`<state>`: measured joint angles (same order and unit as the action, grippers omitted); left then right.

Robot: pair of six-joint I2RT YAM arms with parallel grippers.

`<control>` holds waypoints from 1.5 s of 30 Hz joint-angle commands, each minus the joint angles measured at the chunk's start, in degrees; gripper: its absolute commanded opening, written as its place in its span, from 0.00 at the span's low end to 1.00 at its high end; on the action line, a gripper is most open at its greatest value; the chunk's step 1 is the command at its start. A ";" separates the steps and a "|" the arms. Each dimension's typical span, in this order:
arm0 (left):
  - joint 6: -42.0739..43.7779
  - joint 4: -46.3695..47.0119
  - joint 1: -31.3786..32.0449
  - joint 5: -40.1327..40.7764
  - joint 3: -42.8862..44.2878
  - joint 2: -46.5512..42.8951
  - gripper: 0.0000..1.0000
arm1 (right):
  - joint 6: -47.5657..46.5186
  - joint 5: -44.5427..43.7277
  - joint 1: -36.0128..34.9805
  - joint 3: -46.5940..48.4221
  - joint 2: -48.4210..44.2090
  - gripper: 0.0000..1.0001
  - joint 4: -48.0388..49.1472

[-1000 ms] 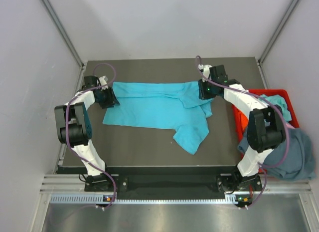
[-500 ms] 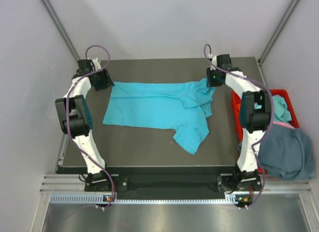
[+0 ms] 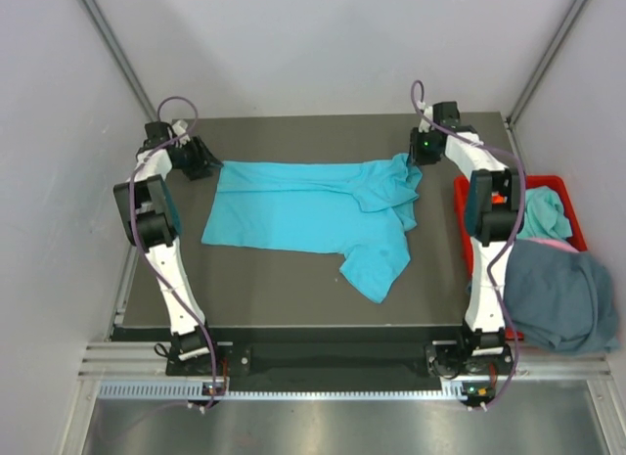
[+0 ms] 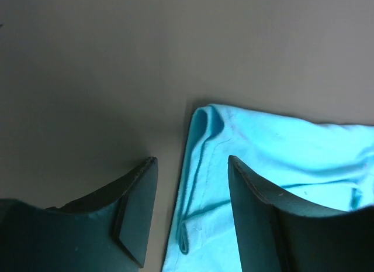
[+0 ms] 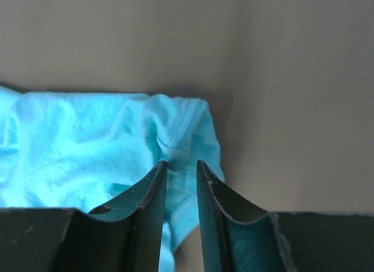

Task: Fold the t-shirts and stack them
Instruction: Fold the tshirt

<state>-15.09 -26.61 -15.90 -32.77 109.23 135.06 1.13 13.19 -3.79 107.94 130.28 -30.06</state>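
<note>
Far left first: the left fingers (image 4: 134, 207) stand apart and hold nothing. They hang just above the tabletop (image 3: 293, 289) with the shirt's left corner lying loose right under the gap. That is the turquoise t-shirt (image 3: 313, 210), spread across the far half of the tabletop, folded lengthwise, with one sleeve flopping toward the near edge.

On the right, the right fingers (image 5: 146, 213) are drawn narrow on a bunched bit of hem at the shirt's far right corner, but it isn't a real pinch yet. Further right, a blue-grey t-shirt (image 3: 558, 298) hangs over the red bin (image 3: 543, 181), waiting its turn.

To do this well, I'd say the left side needs to drop straight onto that rolled edge and take both layers, not just the top one. Then both corners should travel together and level, so the fold line stays straight. The bunching at the right corner may leave a lumpy fold, so a light outward pull should smooth it first. Watch that trailing sleeve, because it could drag and twist the cloth.
</note>
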 commanded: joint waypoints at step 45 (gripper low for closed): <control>-2.49 5.60 0.26 1.13 10.04 5.83 0.00 | 3.09 1.49 1.68 20.38 11.84 0.00 1.85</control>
<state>-19.42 -23.40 -15.35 -35.24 117.36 143.00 3.33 15.90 -2.81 124.75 142.23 -30.89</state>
